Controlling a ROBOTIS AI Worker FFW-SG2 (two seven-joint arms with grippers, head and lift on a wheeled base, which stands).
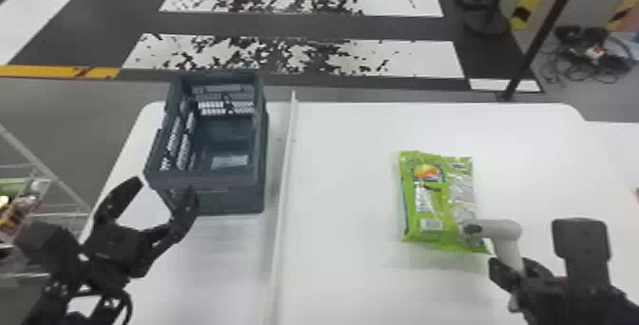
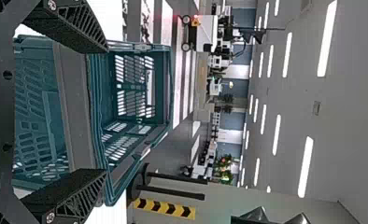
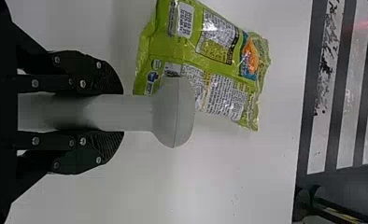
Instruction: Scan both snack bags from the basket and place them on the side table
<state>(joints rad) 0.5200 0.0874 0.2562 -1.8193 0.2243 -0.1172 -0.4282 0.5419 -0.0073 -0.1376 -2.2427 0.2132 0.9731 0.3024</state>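
At four o'clock in the head view, the right gripper [image 1: 518, 268] clasps a smooth, round-headed grey plastic scanner [image 1: 505, 230]; toward eleven from it lies a glossy, crinkled green snack bag [image 1: 430, 200] with a barcode patch. At eight, the left gripper [image 1: 162, 191] gapes beside a blue-grey, slotted plastic basket [image 1: 204, 181].

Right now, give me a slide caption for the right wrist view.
Right gripper holding a grey handheld scanner, its head overlapping our view of a green snack bag on the white table.

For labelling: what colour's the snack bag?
Mostly green; the snack bag shows best in the right wrist view.
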